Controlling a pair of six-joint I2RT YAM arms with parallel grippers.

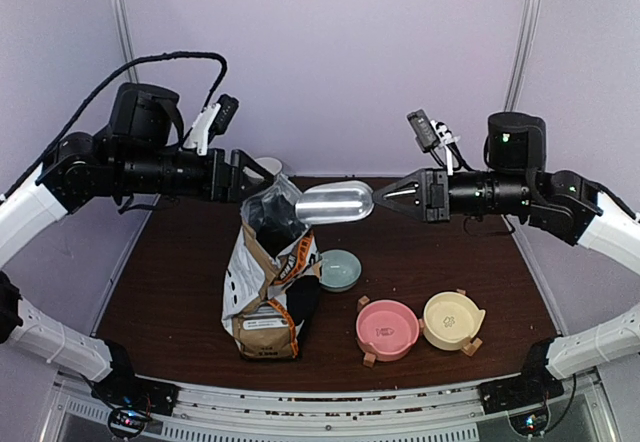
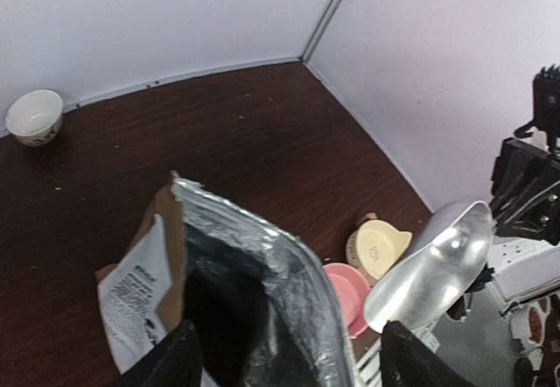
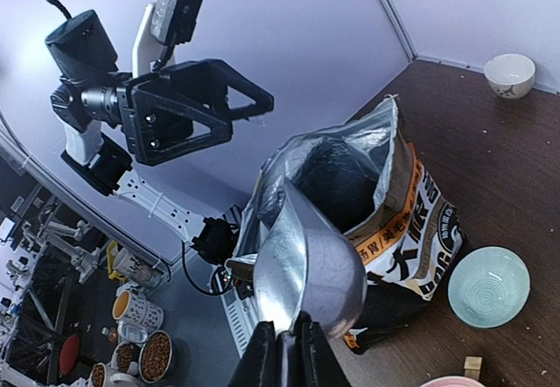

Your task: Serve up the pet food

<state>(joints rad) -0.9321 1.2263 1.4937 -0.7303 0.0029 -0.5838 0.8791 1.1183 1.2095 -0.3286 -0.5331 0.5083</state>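
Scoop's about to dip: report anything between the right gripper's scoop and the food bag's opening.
Nothing visible: the bag's mouth gapes open beside the scoop; the open left gripper flanks its rim, not across it. No kibble shows inside.

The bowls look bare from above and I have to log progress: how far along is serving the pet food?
Done: the bag stands open, and the right gripper is shut on the scoop handle. In hand: the scoop sits at the bag's mouth, and the left gripper hangs open beside it. Left: no kibble shows in the pink bowl, yellow bowl or green bowl, so scooping and pouring remain.
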